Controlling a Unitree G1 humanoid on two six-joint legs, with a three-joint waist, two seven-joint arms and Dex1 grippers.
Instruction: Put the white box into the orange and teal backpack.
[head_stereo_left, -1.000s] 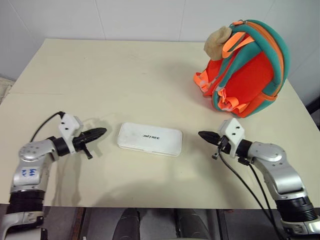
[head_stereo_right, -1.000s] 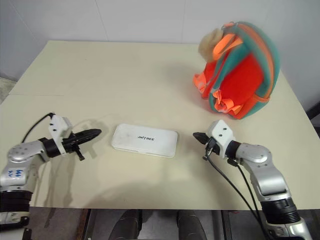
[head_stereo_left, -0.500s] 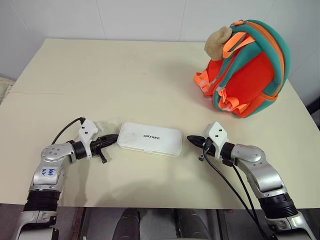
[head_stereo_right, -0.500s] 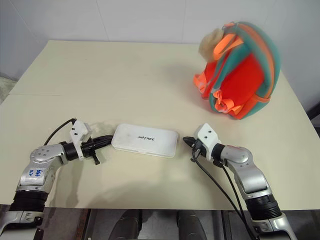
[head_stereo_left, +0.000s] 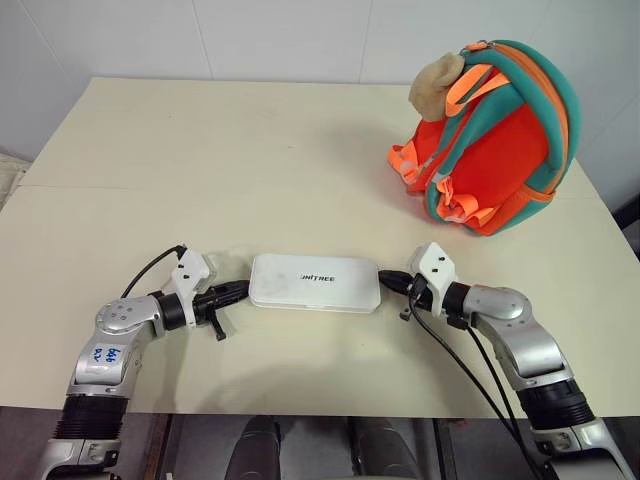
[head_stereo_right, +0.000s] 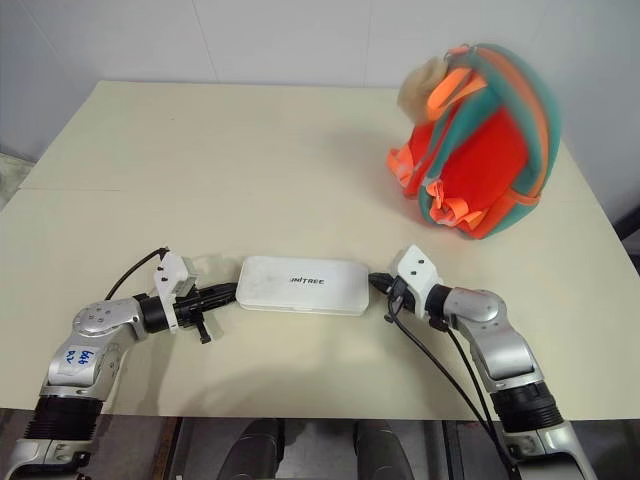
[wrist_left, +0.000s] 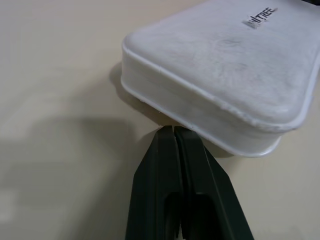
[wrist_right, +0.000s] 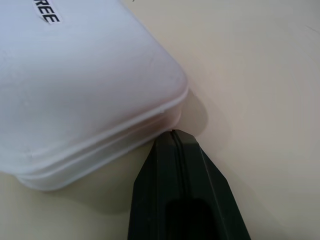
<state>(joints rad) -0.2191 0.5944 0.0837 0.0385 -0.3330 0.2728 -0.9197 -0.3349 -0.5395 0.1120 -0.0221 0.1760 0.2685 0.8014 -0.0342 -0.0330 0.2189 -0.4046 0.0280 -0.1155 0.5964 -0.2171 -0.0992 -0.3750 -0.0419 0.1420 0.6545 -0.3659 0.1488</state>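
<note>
- The left end effector (head_stereo_left: 236, 290) lies low over the table (head_stereo_left: 200, 150), its two black fingers pressed together, with the tip at the left short end of the white box (head_stereo_left: 315, 283). In the left wrist view the closed tip sits at the foot of the box's rounded edge, touching or a hair off; I cannot tell which.
- The white box lies flat on the table between the two arms, lettering up, near the front edge and well apart from the backpack.
- The right end effector (head_stereo_left: 392, 281) is likewise closed, holding nothing, with its tip at the box's right short end. In the right wrist view it meets the box just under the corner rim.
- The orange and teal backpack (head_stereo_left: 495, 135) stands at the far right of the table, a tan plush toy (head_stereo_left: 433, 84) at its top. I cannot tell whether its opening is unzipped.
- Judged from this, the step in hand is straightening the box: it is being nudged at its ends by the two closed tips, to turn and shift it on the table.
- The next move likely calls for steady inward pressure from both sides, an even lift so the box does not slip or pivot, then a carry to the backpack.
</note>
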